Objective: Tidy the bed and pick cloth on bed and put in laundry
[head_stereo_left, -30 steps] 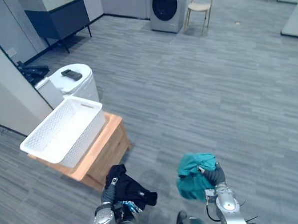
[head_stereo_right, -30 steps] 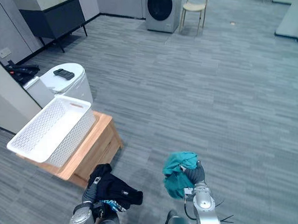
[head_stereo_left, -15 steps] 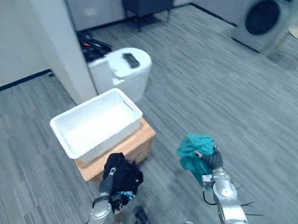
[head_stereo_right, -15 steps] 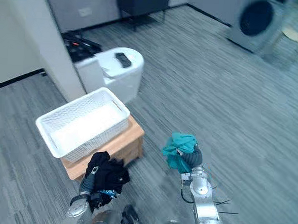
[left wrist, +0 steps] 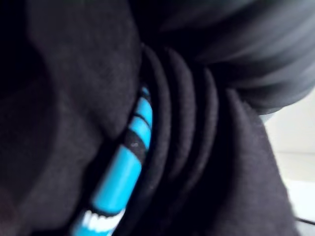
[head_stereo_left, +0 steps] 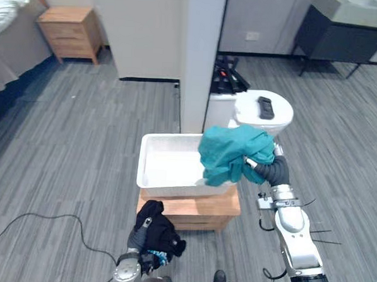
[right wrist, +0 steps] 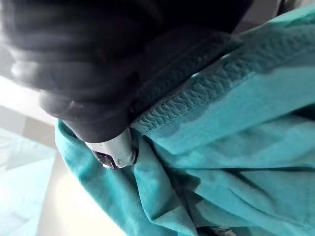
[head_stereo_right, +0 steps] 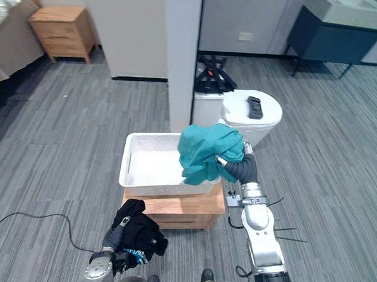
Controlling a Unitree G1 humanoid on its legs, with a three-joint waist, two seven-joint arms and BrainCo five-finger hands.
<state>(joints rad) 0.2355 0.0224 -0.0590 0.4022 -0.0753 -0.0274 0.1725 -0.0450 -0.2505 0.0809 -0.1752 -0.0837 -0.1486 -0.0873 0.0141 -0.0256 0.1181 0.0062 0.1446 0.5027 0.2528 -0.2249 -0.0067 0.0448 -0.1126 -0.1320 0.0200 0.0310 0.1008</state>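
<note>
A bunched teal cloth hangs from my right hand, whose fingers are curled into it. It hovers over the right end of a white laundry basket, which stands on a low wooden table. My left hand is low, in front of the table's left corner. It is shut on a black cloth with a blue stripe, which hangs from the hand, with a finger visible on top.
A grey pillar rises just behind the basket. Beside it stands a white toilet with a remote on its lid. A wooden nightstand and a bed edge lie far left, a dark cabinet far right.
The camera has swung round, so the basket now lies straight ahead. My right hand has risen with the teal cloth from beside the table to over the basket. The left hand keeps the black cloth low.
</note>
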